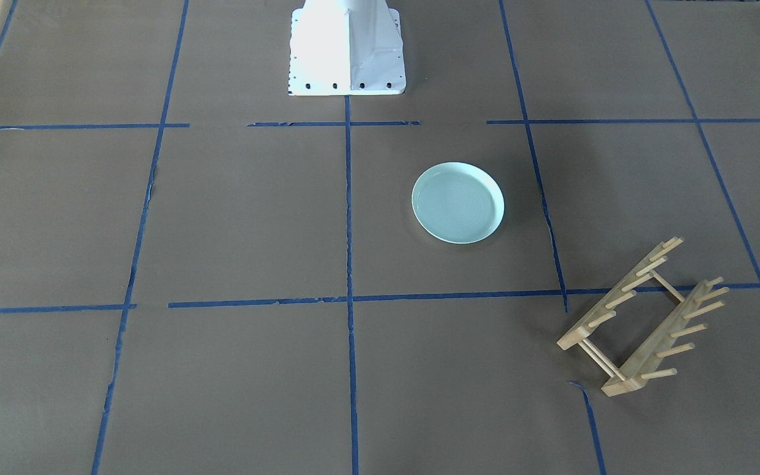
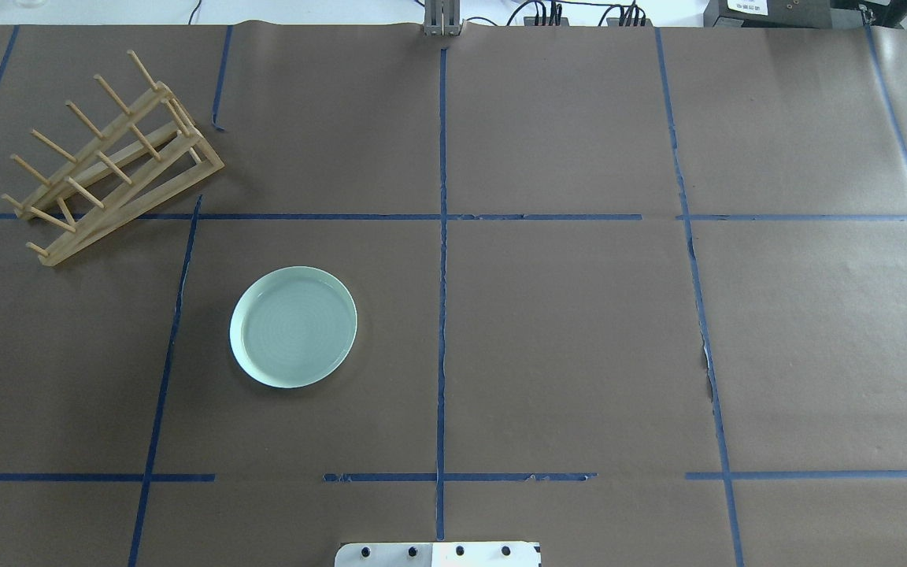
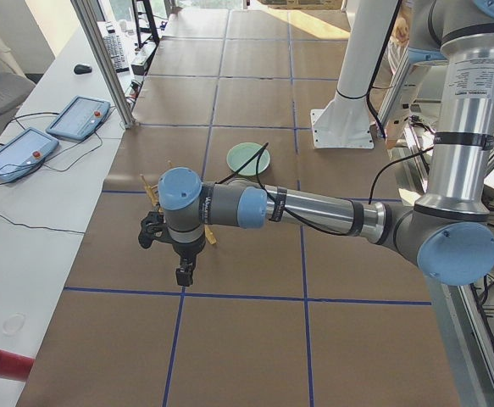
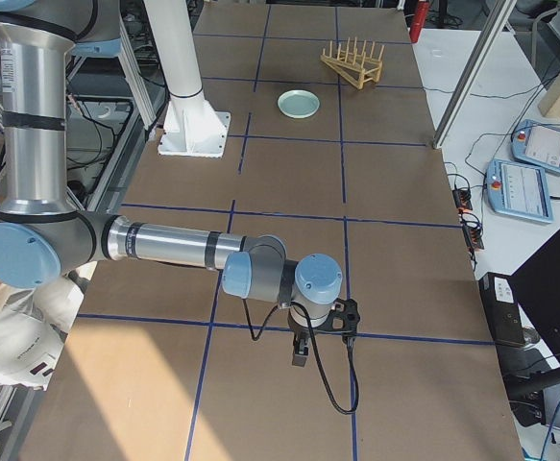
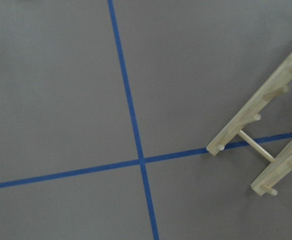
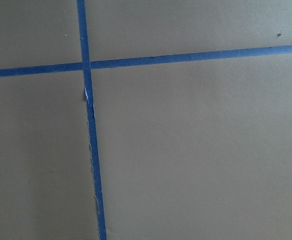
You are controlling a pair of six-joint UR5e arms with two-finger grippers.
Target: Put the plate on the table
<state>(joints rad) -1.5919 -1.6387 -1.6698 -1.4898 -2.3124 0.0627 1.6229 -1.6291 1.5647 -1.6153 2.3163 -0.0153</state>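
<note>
The pale mint-green plate [image 1: 458, 202] lies flat on the brown paper-covered table [image 1: 241, 218], alone inside one grid cell; it also shows in the overhead view [image 2: 294, 327] and both side views [image 3: 249, 158] [image 4: 299, 103]. Neither gripper touches it. My left gripper [image 3: 183, 275] hangs above the table beyond the rack, far from the plate; I cannot tell whether it is open or shut. My right gripper [image 4: 299, 353] hangs over the opposite end of the table; I cannot tell its state either. No gripper shows in the wrist views.
A light wooden peg rack [image 2: 107, 161] stands empty at the far left of the table, also in the front view [image 1: 644, 316] and the left wrist view [image 5: 266, 130]. The white robot base [image 1: 347, 49] stands at the near middle edge. Teach pendants [image 3: 47, 140] lie on a side bench.
</note>
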